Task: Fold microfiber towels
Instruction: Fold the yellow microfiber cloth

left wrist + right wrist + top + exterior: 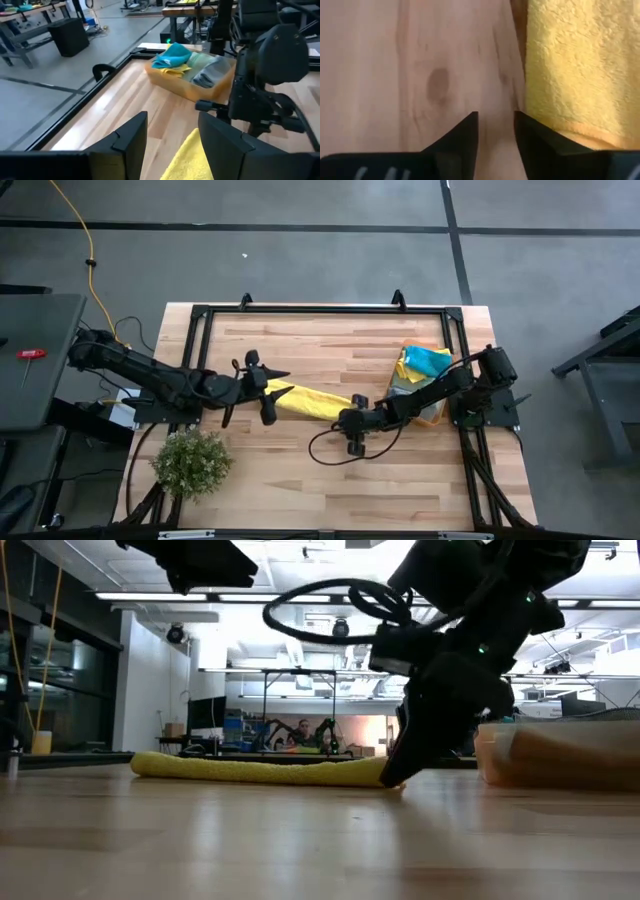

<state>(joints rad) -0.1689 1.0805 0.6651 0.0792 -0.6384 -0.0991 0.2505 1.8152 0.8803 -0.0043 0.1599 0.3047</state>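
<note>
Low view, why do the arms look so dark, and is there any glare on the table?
Low view: ceiling strip lights behind backlight the right claw into a silhouette; the table shows soft pale sheen and is blurred nearest the camera. High view: even light, the yellow towel clear. Right wrist view: the towel's pile is sharp.

Plant (190,463) and bin (432,412) seemingly flank open tabletop (330,470).

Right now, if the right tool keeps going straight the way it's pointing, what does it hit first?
Probably the bare wooden table. The right tool points steeply down at it, with the yellow towel just beside its line, though depth is hard to judge.
</note>
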